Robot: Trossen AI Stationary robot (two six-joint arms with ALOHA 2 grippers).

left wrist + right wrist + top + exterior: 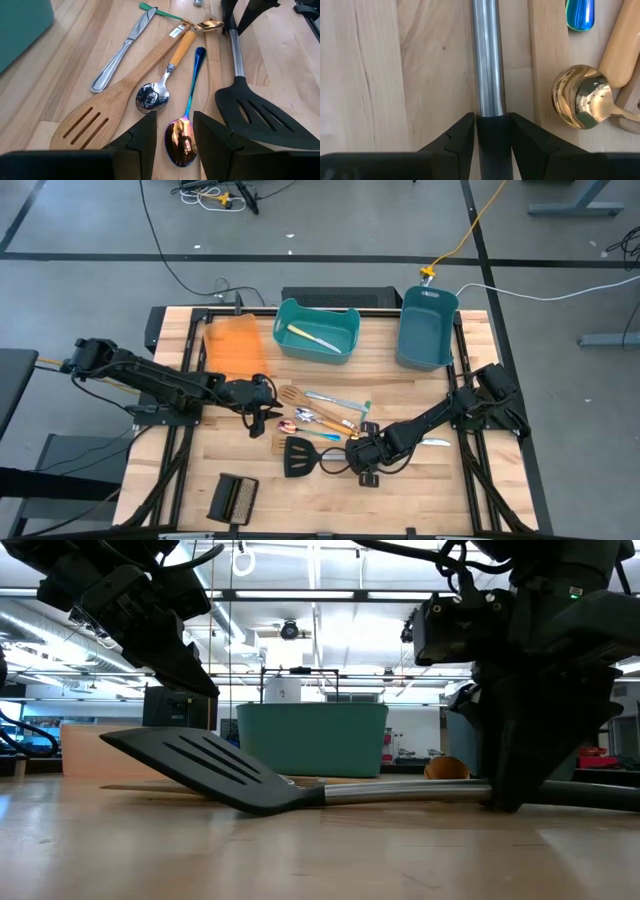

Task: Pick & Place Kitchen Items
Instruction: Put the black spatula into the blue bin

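The black slotted spatula [298, 457] lies at the table's front middle, its bend [262, 806] on the table and its blade tilted up. My right gripper [362, 455] is open around its handle. My left gripper [262, 420] is open, its fingers hovering well above an iridescent spoon's bowl [180, 140], apart from it. Beside that spoon lie a steel spoon with an orange handle [152, 95], a wooden slotted spatula [120, 100], a table knife [120, 50] and a gold spoon [577, 100]. Another knife [435, 442] lies to the right. My right gripper has the spatula's handle, not yet pinched, at its black free end [492, 131], just past the steel shaft [487, 60], between its two fingers. The fingers point down from above, one on each side of the handle. The handle lies about level, close over the table.
A teal bin [345, 320] holding a knife and a second teal bin [427, 328] stand at the far edge, an orange bin [235, 348] at the far left. A black ribbed block [232, 500] lies at the front left.
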